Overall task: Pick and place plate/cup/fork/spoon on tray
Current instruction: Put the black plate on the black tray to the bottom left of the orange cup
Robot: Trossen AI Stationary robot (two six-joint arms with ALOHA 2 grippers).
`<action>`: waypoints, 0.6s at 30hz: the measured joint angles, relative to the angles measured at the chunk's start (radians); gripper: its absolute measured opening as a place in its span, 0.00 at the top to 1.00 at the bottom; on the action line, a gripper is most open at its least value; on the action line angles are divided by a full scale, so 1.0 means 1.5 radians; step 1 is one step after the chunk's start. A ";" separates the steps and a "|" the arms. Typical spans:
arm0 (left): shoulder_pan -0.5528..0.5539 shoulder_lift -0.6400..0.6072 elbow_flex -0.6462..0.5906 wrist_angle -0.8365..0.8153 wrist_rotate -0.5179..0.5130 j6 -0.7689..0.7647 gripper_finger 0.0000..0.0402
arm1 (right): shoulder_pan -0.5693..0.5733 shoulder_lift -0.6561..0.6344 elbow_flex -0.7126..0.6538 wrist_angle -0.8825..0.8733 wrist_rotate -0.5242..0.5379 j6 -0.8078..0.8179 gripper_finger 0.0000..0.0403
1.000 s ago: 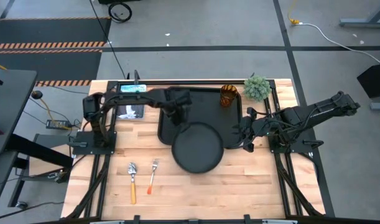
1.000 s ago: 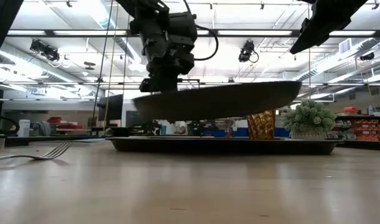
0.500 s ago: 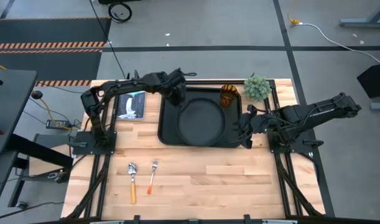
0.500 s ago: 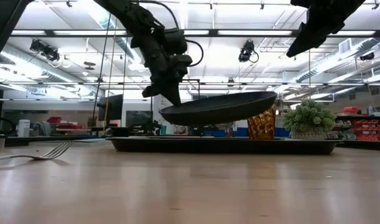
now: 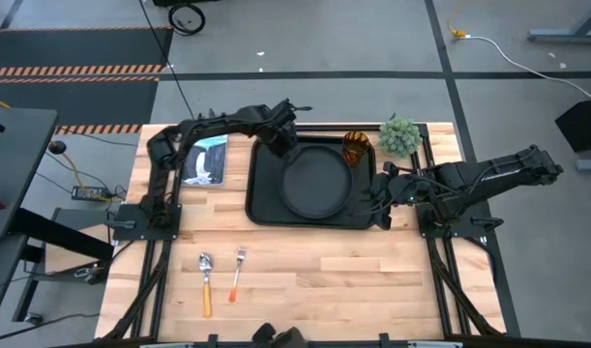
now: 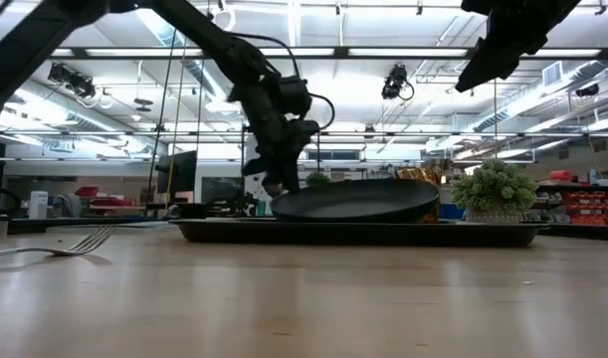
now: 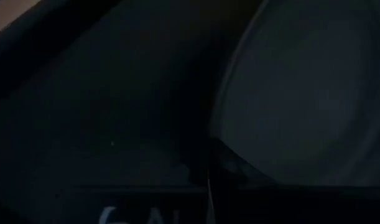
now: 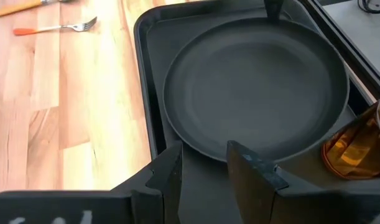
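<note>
The round black plate (image 5: 314,184) is low over the black rectangular tray (image 5: 261,208), around its middle. My left gripper (image 5: 283,143) is shut on the plate at the tray's far left corner; it also shows in the low view (image 6: 274,187). The amber cup (image 5: 356,148) stands upright in the tray's far right corner. My right gripper (image 8: 205,171) is open and empty above the tray's right edge (image 5: 382,208). The fork (image 5: 239,274) and the spoon (image 5: 206,280) lie flat on the wood near the table's near left. My left gripper holds the plate by its far left rim (image 7: 230,134), pinched between the two fingers; one finger (image 8: 273,11) shows on the rim's upper side. The fingers slant down from the table's far left. The plate is tilted, low over the tray; whether it rests fully I cannot tell.
A small green potted plant (image 5: 399,135) stands just off the tray's far right corner. A tablet-like device (image 5: 204,164) lies left of the tray. Bare wood stretches from the tray to the table's near edge, right of the fork.
My left gripper has carried the plate from above the tray's near edge toward the table's far edge and down. The plate, held high and clear a second ago, is now low over the tray and still tilted.
</note>
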 joint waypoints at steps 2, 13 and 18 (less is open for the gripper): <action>0.000 0.020 0.030 -0.019 -0.001 0.008 1.00 | 0.000 0.000 0.000 0.000 0.000 0.001 0.67; -0.007 0.070 0.091 -0.040 -0.006 0.021 0.99 | 0.001 0.000 0.000 -0.004 -0.001 0.006 0.67; -0.016 0.070 0.091 -0.037 -0.007 0.020 0.99 | 0.001 0.000 0.000 -0.004 -0.001 0.006 0.67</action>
